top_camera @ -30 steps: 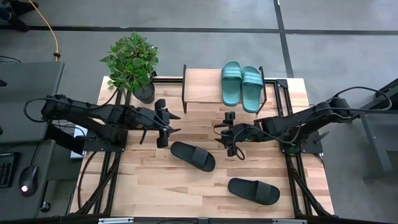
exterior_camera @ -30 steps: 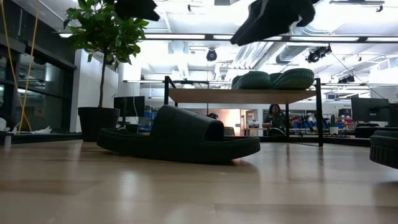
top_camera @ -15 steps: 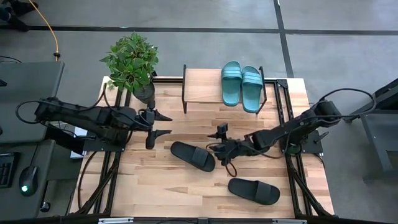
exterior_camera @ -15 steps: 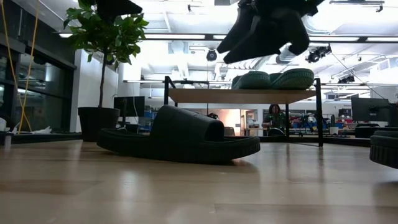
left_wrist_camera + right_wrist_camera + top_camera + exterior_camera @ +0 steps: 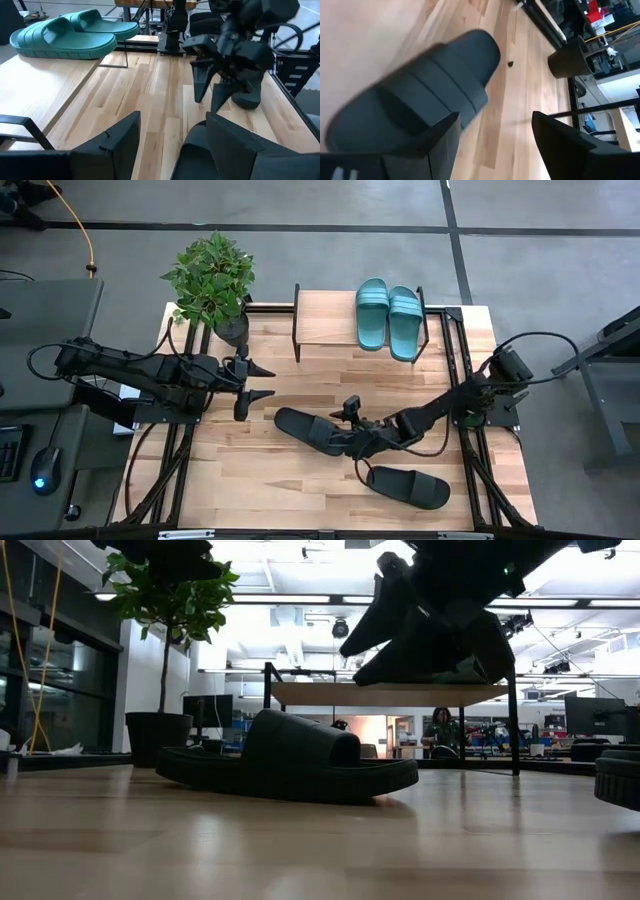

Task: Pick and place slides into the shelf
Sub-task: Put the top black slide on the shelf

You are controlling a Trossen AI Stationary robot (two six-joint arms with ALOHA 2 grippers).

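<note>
High view: the right gripper (image 5: 352,438) hangs open at the near black slide's (image 5: 305,429) end, frame centre; a second black slide (image 5: 408,486) lies lower right. Two teal slides (image 5: 389,316) sit on the shelf (image 5: 325,317), top centre. The left gripper (image 5: 256,380) waits open, centre left.

Low view: the black slide (image 5: 290,758) lies flat.

Right wrist view: its wide strap (image 5: 427,95) looks soft, light, grippy; pinch there.
</note>
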